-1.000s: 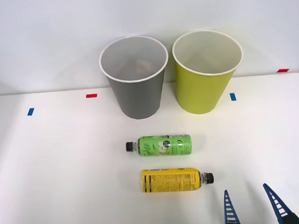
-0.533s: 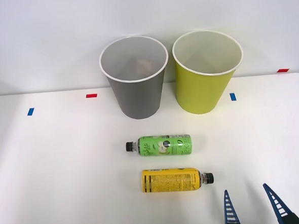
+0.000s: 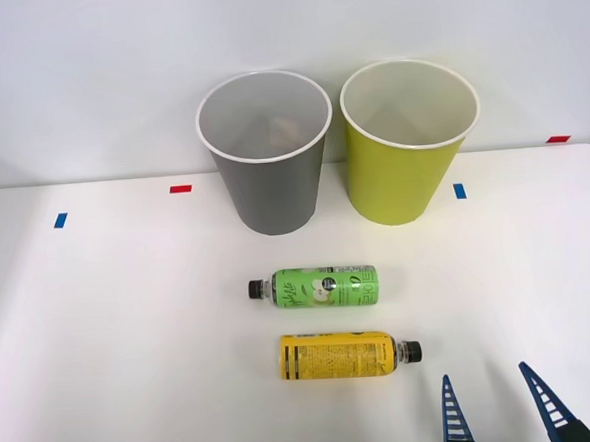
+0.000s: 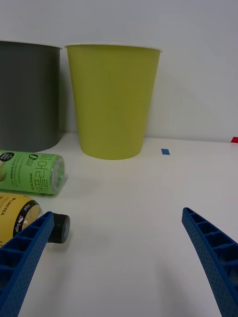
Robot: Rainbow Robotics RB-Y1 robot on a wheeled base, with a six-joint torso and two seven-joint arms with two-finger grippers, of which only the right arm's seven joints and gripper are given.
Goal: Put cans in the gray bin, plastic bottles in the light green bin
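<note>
right gripper (image 3: 497, 407) is sitting wide open beside the yellow bottle (image 3: 338, 356), looking light, slick, best pinched mid-label.

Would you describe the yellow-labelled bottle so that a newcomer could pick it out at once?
Start at the two tall bins at the back of the white table, the gray bin and the light green bin. Two bottles lie on their sides before them. The yellow bottle is the nearer one, cap toward the right gripper; the green bottle points the opposite way.
</note>
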